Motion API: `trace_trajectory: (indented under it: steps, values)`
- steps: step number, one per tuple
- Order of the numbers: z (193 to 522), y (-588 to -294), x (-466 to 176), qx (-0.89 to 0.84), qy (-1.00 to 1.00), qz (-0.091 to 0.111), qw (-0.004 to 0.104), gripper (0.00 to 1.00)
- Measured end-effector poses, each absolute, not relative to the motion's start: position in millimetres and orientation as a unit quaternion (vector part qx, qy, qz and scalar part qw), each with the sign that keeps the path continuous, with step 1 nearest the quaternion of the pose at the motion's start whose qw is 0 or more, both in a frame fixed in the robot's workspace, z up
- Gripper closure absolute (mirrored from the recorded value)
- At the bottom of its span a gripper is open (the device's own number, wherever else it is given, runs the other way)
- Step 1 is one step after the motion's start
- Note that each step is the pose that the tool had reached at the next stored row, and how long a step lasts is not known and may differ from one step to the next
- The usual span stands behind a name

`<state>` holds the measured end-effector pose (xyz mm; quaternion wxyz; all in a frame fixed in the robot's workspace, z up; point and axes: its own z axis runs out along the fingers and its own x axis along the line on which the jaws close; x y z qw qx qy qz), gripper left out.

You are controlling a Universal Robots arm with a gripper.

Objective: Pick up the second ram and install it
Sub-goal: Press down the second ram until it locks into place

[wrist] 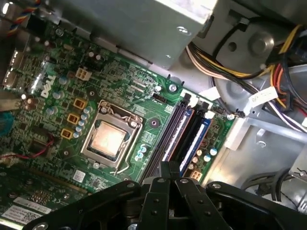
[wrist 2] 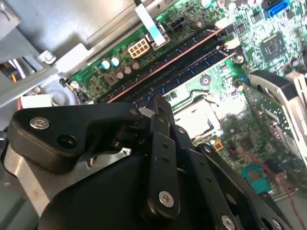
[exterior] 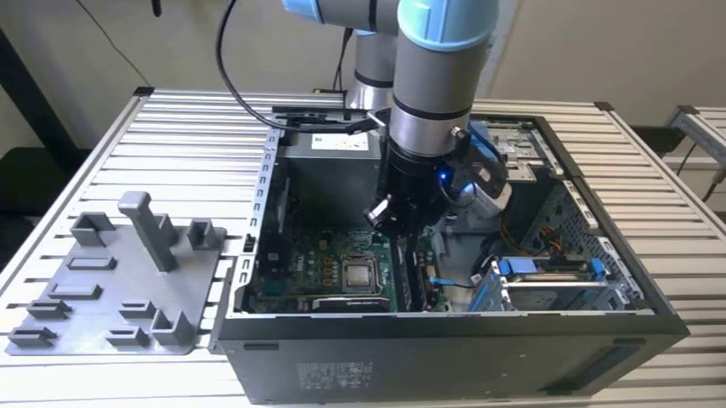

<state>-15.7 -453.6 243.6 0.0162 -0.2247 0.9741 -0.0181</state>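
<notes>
1. The gripper (exterior: 386,223) is inside the open PC case (exterior: 454,327), over the memory slots beside the CPU socket (wrist: 109,139). This is roughly mid-case.
2. The jaws are pinched together in both wrist views, with nothing hanging between the fingertips (wrist: 168,168).
3. The second ram (wrist: 176,135) looks to be standing in its slot, a dark strip running straight out from under the fingertips. It also shows in the second wrist view (wrist 2: 184,64). I can't tell whether it is fully seated or whether the tips are touching its top edge.
4. To do the step well, I'd keep the closed tips centred on the stick's top edge and push straight down, square to the motherboard (wrist: 57,96). No side load, and both end latches should be confirmed shut. An off-centre push risks tilting the stick or slipping onto the neighbouring slot.
5. The cable bundle (wrist: 230,62) sits near the slot ends, so keep the wrist clear of it.
6. The case stands on a slatted metal table (exterior: 102,144). A grey fixture tray (exterior: 68,336) with an upright post (exterior: 148,229) lies near the table edge at the exterior view's left.
7. The room has a pale wall behind, and another slatted frame (exterior: 703,127) stands off the table's far corner.
</notes>
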Motion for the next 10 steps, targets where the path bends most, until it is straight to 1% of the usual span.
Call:
trace_trajectory:
  steps: [10]
  values:
    - [243.1, -453.7, -15.8, -0.312, 0.95, -0.018, 0.018, 0.89]
